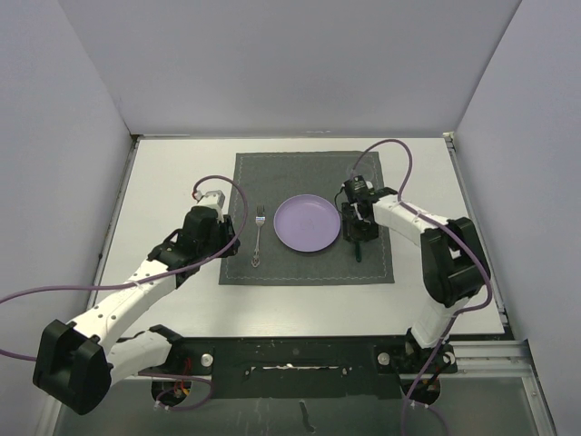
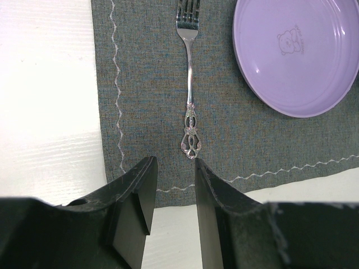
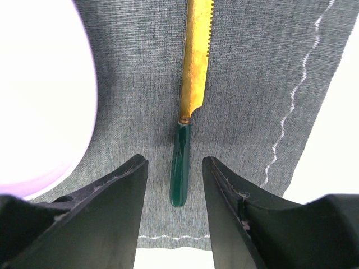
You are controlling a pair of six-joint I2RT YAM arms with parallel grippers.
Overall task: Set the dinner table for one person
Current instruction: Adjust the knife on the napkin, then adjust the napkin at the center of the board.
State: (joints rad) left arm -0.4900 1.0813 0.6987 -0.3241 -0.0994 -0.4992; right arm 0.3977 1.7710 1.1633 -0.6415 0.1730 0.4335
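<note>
Dinner table (image 1: 172, 182): white top, bearing a dark grey placemat (image 1: 309, 173) at its middle. On the mat: purple plate (image 1: 308, 224), centre; silver fork (image 2: 190, 84) just left of it; knife (image 3: 193, 73), yellow blade and green handle, just right. Left gripper (image 2: 174, 165): fingers narrowly parted, empty, just short of the fork's handle end. Right gripper (image 3: 175, 165): fingers partly spread, flanking the knife handle, a gap on each side

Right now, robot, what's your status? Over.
Left gripper open by fork handle. Right gripper open over knife handle. Fork, plate, knife on placemat on dinner table. Nothing blocking.
</note>
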